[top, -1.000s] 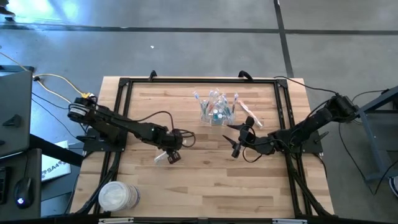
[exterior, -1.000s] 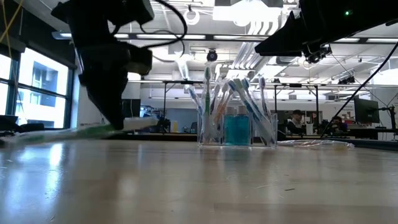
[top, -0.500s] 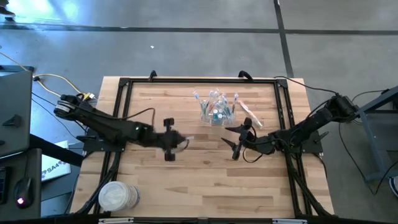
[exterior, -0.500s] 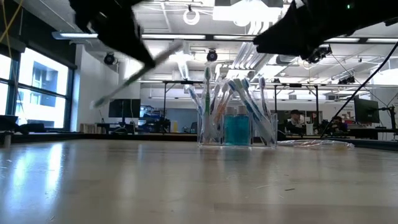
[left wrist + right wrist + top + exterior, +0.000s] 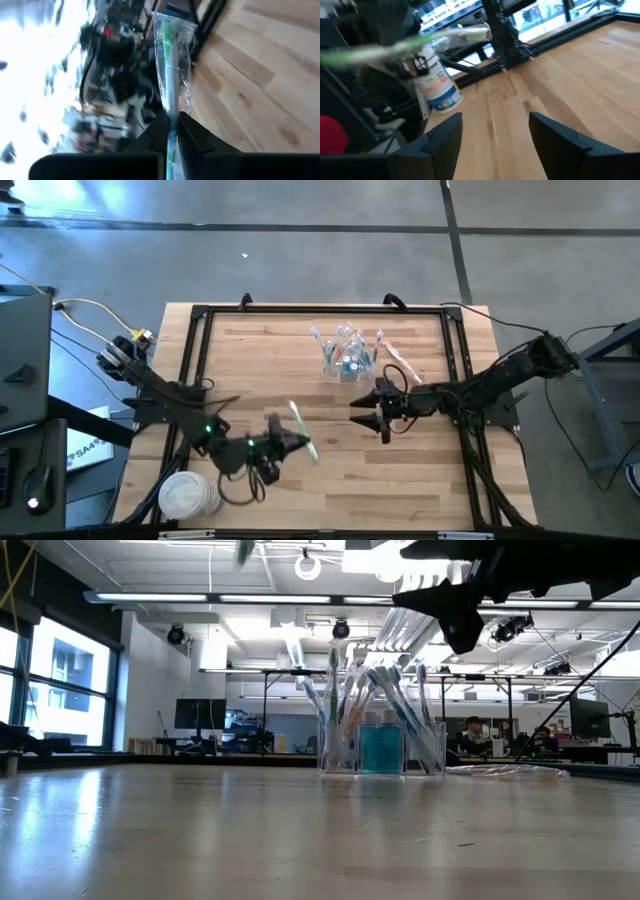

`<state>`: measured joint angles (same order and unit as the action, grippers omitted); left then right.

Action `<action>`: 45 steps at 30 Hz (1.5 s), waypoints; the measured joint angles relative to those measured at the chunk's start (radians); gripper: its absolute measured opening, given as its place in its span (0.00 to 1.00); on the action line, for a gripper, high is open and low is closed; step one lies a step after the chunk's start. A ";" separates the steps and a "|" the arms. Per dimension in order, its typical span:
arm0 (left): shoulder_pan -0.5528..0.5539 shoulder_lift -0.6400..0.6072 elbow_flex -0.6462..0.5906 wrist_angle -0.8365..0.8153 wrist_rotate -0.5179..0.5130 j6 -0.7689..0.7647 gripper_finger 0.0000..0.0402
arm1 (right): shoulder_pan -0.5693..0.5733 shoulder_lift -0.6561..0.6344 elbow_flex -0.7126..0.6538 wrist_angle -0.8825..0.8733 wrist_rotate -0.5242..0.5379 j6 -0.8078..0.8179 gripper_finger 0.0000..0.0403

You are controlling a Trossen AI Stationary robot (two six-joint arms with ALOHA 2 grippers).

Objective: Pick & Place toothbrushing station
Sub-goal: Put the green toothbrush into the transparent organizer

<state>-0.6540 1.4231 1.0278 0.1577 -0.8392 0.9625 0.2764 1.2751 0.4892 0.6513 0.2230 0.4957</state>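
The wooden table (image 5: 330, 470) has a black frame along its edges. Near the far middle stands the clear cup (image 5: 347, 356) filled with toothbrushes. A wrapped toothbrush (image 5: 402, 365) lies just beside it toward the right. The left gripper (image 5: 292, 442), near the front left, is clamped on a green toothbrush (image 5: 302, 430) that sticks out at a slant. The right gripper (image 5: 362, 410), fingers spread and holding nothing, sits in front of the cup. A white-lidded tub rests at the front left corner.
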 joint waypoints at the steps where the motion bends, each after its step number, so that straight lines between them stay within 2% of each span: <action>1: -0.006 0.022 0.012 0.005 -0.002 0.050 0.04 | 0.000 0.000 0.000 0.008 -0.011 0.001 0.55; 4: -0.016 0.100 0.038 -0.005 -0.009 0.237 0.04 | 0.000 0.000 0.000 0.029 -0.044 0.000 0.55; 8: -0.014 0.188 0.040 -0.016 0.012 0.621 0.08 | 0.000 0.000 0.000 0.042 -0.091 0.001 0.55; 10: -0.012 0.215 0.061 -0.018 0.077 0.696 0.09 | 0.000 0.000 0.000 0.050 -0.101 0.005 0.55; 14: 0.006 0.244 0.124 0.006 0.117 0.809 0.10 | 0.000 0.000 0.000 0.095 -0.100 -0.002 0.55; 19: 0.042 0.278 0.175 -0.002 0.173 0.891 0.07 | 0.000 0.000 0.000 0.139 -0.109 -0.029 0.55; 24: 0.080 0.277 0.186 -0.007 0.229 0.894 0.07 | 0.000 0.000 0.000 0.153 -0.129 -0.098 0.55; 45: 0.178 0.330 0.184 0.085 0.258 1.024 0.08 | -0.018 0.000 0.000 0.191 -0.118 -0.101 0.55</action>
<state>-0.4761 1.7531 1.2114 0.2422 -0.5814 1.9866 0.2588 1.2751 0.4892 0.8422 0.1055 0.3950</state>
